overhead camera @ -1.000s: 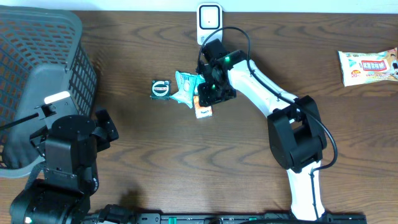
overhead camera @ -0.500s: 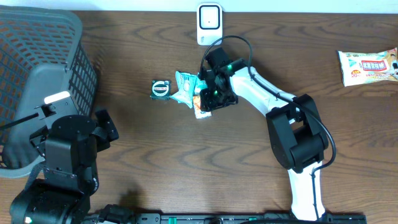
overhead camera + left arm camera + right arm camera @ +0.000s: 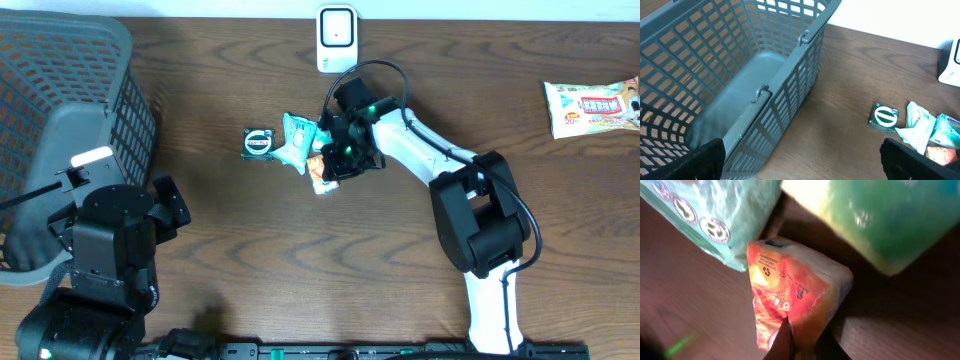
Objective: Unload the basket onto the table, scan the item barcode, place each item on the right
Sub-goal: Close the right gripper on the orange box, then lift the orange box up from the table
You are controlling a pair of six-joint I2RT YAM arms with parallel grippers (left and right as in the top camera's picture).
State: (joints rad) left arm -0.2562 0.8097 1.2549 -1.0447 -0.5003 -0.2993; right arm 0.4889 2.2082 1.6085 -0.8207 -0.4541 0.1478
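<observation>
**Table** (image 3: 250,270): dark wood, carrying everything noted below.

**Basket** (image 3: 60,110): grey, at the left end, well apart from the work.

**Left gripper** (image 3: 807,165): jaws spread wide, holding nothing, standing beside the basket.

**Right gripper** (image 3: 335,165): fingers pinched tight on a thin edge of the orange packet (image 3: 790,295).

**Scanner** (image 3: 337,38): white, at the far edge of the table, near the right gripper but apart from it.

**Orange packet:** mid-table, touching the teal packet (image 3: 297,140). A green-labelled pack (image 3: 258,142) lies just beside that.

**Assessment:** the step in hand appears to be lifting the orange packet clear.
- The hold is on a crimped seam only, so the lift should be slow and straight up. That guards against slipping and against dragging the teal packet along.
- No barcode shows in any view. The packet will likely need turning until its printed code faces the scanner.
- It should then be held flat and steady.
</observation>
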